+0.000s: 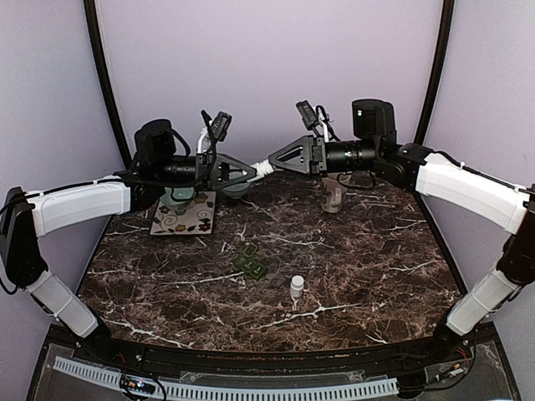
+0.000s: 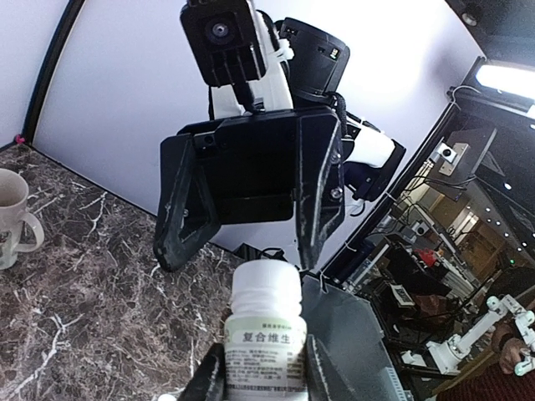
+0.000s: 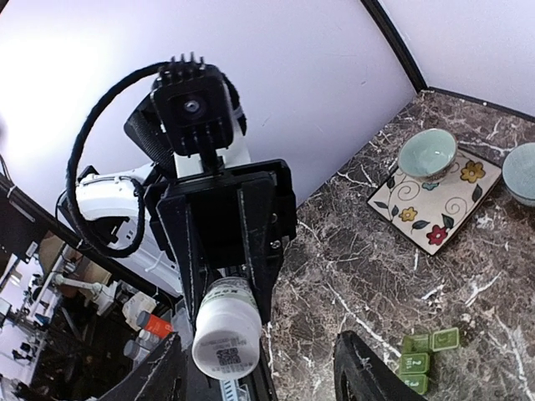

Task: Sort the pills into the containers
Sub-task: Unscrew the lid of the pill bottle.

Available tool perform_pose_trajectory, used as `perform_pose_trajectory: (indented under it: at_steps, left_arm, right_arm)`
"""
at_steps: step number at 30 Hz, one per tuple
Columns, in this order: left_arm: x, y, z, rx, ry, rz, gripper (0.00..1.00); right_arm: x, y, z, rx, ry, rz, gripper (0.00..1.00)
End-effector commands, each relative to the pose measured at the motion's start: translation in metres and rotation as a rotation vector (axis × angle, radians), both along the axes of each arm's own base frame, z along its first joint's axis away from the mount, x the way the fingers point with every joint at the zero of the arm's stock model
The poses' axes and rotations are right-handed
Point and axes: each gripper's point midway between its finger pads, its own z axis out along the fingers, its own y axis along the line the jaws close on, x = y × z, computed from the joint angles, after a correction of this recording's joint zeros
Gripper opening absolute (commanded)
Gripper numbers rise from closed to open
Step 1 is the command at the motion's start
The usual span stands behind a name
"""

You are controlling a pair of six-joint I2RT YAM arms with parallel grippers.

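In the left claw (image 2: 263, 378), white bottle (image 2: 266, 326) with "复合维生" label.

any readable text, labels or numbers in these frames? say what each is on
"复合维生": printed on the label of the white bottle, left wrist view.
Smaller print under that line on the same label: too small to read.
Square code on the bottle's end, right wrist view: cannot be read.
Marks on the lids of the green pill box: too small to read.
Print on the cream mug: blurred and cut off by the frame edge.
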Motion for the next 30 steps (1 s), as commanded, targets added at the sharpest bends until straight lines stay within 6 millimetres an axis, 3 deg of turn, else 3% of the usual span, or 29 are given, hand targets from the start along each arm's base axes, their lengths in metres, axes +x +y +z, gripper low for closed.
perform_pose_trajectory:
  at_steps: [1, 16, 30]
  left_arm:
    - [-0.002, 0.008, 0.011, -0.002, -0.099, 0.063, 0.0]
    - [-0.003, -0.001, 0.002, 0.061, -0.188, 0.122, 0.0]
    - [0.005, -0.002, 0.001, 0.085, -0.225, 0.167, 0.0]
  right_arm:
    - [0.009, -0.001, 0.018, 0.041, 0.081, -0.048, 0.59]
    - [0.01, 0.006, 0.006, 0.039, 0.235, -0.035, 0.58]
    - [0.01, 0.008, -0.011, -0.006, 0.268, -0.036, 0.57]
